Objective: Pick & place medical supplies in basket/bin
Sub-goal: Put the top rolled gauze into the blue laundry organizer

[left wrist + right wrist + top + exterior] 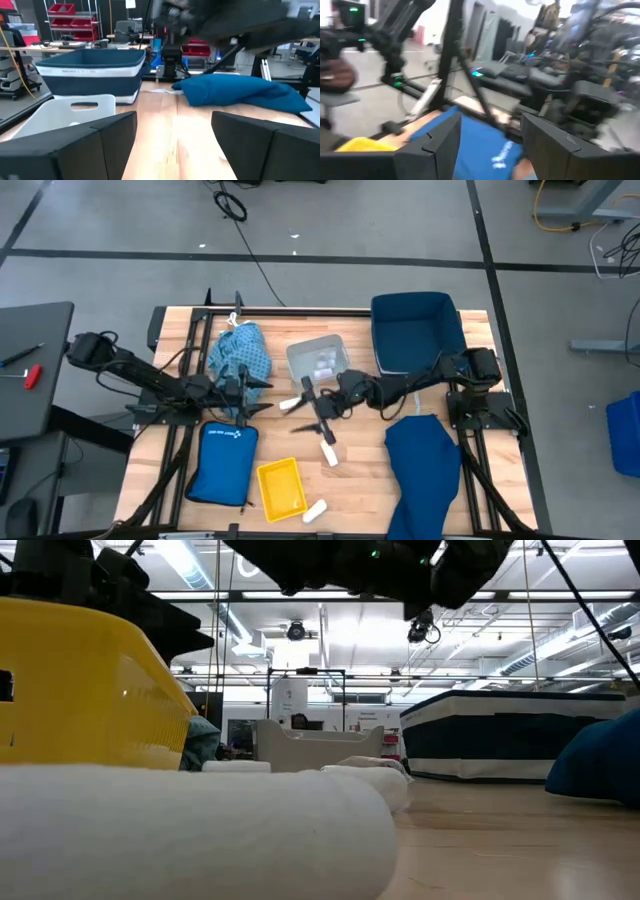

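**Most supplies remain outside the bins**

Two claws meet over the middle of the surface (360,480), and neither carries anything.

1. Right claw (322,402): fingers spread, nothing between them in its wrist view. Left claw (262,393): fingers likewise parted and unloaded, just across from the right claw.
2. Between the two claws lies one white roll (291,404), on the bare surface. A second white roll (328,452) lies just below the right claw, toward the front edge. A third white roll (315,511) rests farther off, beside the yellow tray (280,486).
3. Just behind the right claw stands the clear bin (318,361); small pale items show inside, but what they are cannot be told.
4. Behind the left claw sits the light blue patterned cloth (238,352). The navy cloth (422,465) lies beyond the right claw's arm, near the front.
5. Farthest back, the navy basket (418,330) appears to hold nothing.

Judgement: the task is at an early stage. Three rolls and both cloths are yet to be placed.
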{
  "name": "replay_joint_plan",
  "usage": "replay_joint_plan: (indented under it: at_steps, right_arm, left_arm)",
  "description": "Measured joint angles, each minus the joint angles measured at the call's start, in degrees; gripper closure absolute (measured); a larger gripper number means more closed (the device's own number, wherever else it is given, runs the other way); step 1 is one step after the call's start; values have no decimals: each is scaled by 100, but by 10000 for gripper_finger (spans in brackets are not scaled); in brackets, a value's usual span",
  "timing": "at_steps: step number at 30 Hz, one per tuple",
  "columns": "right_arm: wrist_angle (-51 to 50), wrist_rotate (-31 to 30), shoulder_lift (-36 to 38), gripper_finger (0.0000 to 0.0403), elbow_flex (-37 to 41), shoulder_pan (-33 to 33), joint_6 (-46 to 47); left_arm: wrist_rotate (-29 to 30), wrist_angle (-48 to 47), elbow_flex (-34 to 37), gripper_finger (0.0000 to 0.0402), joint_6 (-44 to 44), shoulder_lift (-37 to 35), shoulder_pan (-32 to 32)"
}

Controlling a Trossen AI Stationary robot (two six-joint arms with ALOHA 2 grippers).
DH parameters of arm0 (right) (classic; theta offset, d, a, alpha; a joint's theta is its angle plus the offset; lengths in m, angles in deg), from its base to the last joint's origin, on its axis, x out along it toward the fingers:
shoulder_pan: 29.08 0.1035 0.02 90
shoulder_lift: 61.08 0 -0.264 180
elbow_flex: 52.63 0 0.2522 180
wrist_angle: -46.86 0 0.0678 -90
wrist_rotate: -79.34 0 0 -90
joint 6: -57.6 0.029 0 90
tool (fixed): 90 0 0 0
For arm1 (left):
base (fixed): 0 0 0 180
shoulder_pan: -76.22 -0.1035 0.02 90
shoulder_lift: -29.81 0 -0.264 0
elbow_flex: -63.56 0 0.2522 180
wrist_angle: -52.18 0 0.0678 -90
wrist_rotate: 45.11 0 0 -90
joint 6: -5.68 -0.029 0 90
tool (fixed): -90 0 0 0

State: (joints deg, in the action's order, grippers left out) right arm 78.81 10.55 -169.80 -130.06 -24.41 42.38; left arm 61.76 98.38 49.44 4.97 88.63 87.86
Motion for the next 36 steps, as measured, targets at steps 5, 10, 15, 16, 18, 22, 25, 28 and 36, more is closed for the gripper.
replay_joint_plan:
  at_steps: [5, 10, 15, 16, 18, 22, 25, 28, 36]
  right_arm:
    - [621, -879, 745, 188, 960, 371, 112]
    - [2304, -1908, 1751, 188, 2700, 598, 126]
    - [2865, -2571, 2576, 188, 4141, 802, 439]
    - [2860, -2704, 2698, 188, 4371, 841, 555]
    - [2870, -2985, 2885, 188, 4798, 908, 767]
    - [3112, -3524, 3158, 188, 5476, 1083, 898]
    - [3436, -3861, 3255, 188, 5850, 1192, 895]
    - [3756, -3994, 3287, 188, 6091, 1238, 900]
    - [3853, -4069, 3283, 188, 6204, 1261, 898]
  left_arm:
    - [-17, 303, -52, 141, 28, 574, 0]
    - [-105, 588, -215, 141, -43, 989, 0]
    - [-30, 708, -377, 141, -46, 1235, -22]
    - [-28, 706, -407, 141, 4, 1287, -45]
    - [-29, 697, -486, 141, 103, 1380, -69]
    - [-36, 23, -810, 141, 219, 1552, -87]
    - [-7, -1012, -1222, 141, 387, 1597, -87]
    - [102, -2290, -1700, 141, 624, 1597, -88]
    - [297, -5098, -2735, 141, 1238, 1594, -288]
